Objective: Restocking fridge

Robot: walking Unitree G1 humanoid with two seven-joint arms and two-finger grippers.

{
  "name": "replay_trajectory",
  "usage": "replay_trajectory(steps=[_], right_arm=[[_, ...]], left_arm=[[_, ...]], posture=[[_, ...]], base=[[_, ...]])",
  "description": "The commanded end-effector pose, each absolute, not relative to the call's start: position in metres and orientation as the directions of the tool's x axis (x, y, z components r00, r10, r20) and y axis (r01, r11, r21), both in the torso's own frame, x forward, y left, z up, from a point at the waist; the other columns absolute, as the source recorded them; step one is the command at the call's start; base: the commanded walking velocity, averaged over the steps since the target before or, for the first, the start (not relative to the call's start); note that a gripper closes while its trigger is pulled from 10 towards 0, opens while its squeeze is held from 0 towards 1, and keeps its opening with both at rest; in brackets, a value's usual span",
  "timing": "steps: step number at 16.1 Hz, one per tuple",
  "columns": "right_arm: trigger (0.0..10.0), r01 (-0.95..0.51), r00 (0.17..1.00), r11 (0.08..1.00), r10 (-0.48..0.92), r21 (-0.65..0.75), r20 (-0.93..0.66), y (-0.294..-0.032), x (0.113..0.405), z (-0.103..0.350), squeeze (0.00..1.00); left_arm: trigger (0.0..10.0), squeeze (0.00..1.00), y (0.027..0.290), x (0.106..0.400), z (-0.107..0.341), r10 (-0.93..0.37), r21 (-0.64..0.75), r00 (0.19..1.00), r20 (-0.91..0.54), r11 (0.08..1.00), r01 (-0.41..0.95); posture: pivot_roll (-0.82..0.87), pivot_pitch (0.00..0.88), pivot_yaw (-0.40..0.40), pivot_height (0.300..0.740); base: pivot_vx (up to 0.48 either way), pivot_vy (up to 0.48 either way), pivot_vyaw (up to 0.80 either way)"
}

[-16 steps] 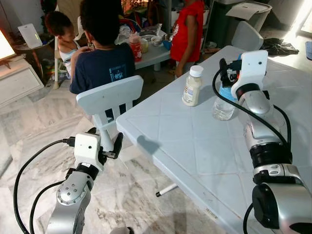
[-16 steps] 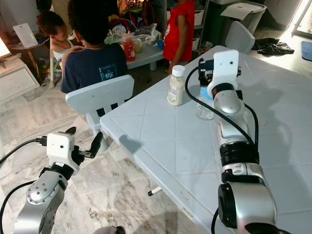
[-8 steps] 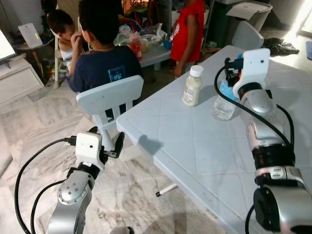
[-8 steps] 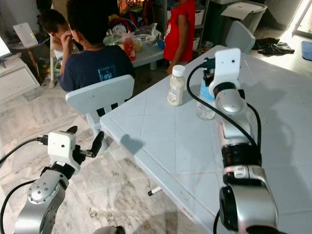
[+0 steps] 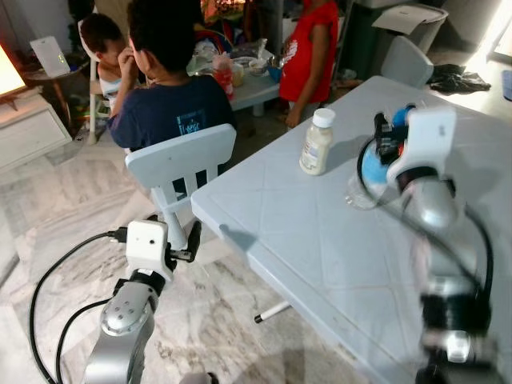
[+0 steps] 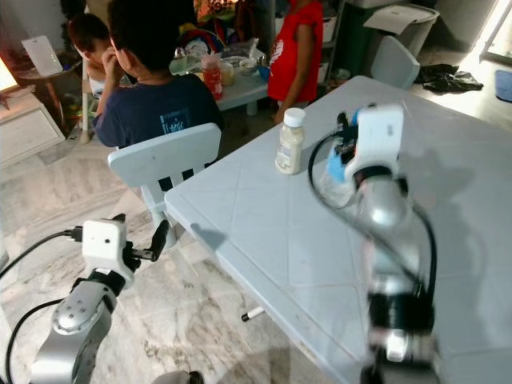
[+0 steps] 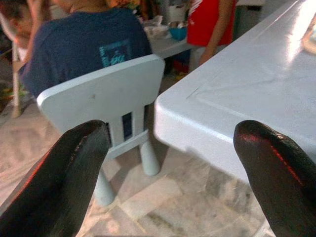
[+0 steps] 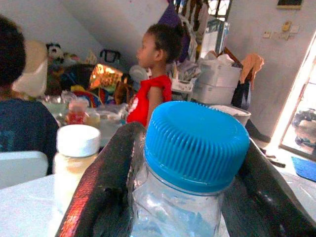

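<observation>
Right hand (image 8: 190,197): fingers closed around the water bottle (image 8: 190,163) on the table (image 5: 320,240).
Left hand (image 7: 173,163): open, empty, beside the chair (image 5: 180,160).
Milk bottle (image 5: 317,142): upright, near the water bottle.

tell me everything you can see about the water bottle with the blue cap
The water bottle is clear plastic with a ribbed blue screw cap, shut. It stands upright on the pale blue table, apart from the cream bottle with a white cap on the side of the robot's left. The right claw has a black finger on each side of its neck, just under the cap. How much water it holds is hard to tell through the blur.
</observation>
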State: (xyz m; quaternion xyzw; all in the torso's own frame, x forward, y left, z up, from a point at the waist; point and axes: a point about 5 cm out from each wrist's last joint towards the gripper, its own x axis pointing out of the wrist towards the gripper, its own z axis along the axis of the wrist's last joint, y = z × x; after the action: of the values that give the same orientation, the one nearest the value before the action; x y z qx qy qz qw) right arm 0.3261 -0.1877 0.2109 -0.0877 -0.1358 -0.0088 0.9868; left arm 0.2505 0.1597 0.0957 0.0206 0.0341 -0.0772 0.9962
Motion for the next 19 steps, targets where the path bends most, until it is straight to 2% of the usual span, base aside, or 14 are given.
replay_trajectory(steps=[1, 3, 7, 16, 17, 18, 19], right_arm=[[10.0, 0.014, 0.973, 0.989, 0.02, -0.147, 0.23, -0.183, 0.323, 0.199, 0.0], [10.0, 0.005, 0.971, 0.993, 0.025, -0.122, 0.239, -0.174, 0.309, 0.191, 0.0], [10.0, -0.017, 0.973, 0.994, 0.041, -0.104, 0.227, -0.158, 0.294, 0.181, 0.0], [10.0, -0.019, 0.978, 0.995, 0.04, -0.103, 0.204, -0.16, 0.288, 0.167, 0.0], [2.3, -0.01, 0.978, 0.993, 0.034, -0.117, 0.204, -0.161, 0.288, 0.167, 0.0], [9.4, -0.011, 0.98, 0.992, 0.036, -0.128, 0.194, -0.161, 0.288, 0.165, 0.0], [10.0, -0.017, 0.981, 0.99, 0.044, -0.14, 0.191, -0.161, 0.288, 0.163, 0.0]], left_arm=[[10.0, 0.0, 0.162, 0.253, 0.097, -0.14, 0.033, 0.988, -0.069, 0.989, 0.143], [10.0, 0.0, 0.16, 0.257, 0.098, -0.148, 0.035, 0.987, -0.066, 0.988, 0.151], [10.0, 0.0, 0.16, 0.264, 0.1, -0.157, 0.043, 0.986, -0.053, 0.986, 0.159], [10.0, 0.0, 0.16, 0.268, 0.098, -0.15, 0.044, 0.988, -0.045, 0.987, 0.152], [10.0, 0.0, 0.159, 0.268, 0.097, -0.155, 0.044, 0.987, -0.047, 0.987, 0.157], [10.0, 0.0, 0.159, 0.269, 0.097, -0.155, 0.045, 0.987, -0.046, 0.986, 0.158], [10.0, 0.0, 0.159, 0.269, 0.097, -0.155, 0.045, 0.987, -0.046, 0.986, 0.157]], posture=[[0.01, 0.016, 0.03, 0.74], [0.01, 0.003, 0.035, 0.74], [-0.01, 0.0, 0.039, 0.74], [-0.01, 0.0, 0.032, 0.74], [-0.01, 0.0, 0.032, 0.74], [-0.01, 0.0, 0.032, 0.74], [-0.01, 0.0, 0.032, 0.74]], base=[[0.0, 0.0, 0.0], [0.0, 0.0, 0.0], [0.0, 0.35, 0.0], [0.0, 0.462, 0.0], [0.0, 0.48, 0.0], [0.0, 0.48, 0.0], [0.0, 0.48, 0.0]])
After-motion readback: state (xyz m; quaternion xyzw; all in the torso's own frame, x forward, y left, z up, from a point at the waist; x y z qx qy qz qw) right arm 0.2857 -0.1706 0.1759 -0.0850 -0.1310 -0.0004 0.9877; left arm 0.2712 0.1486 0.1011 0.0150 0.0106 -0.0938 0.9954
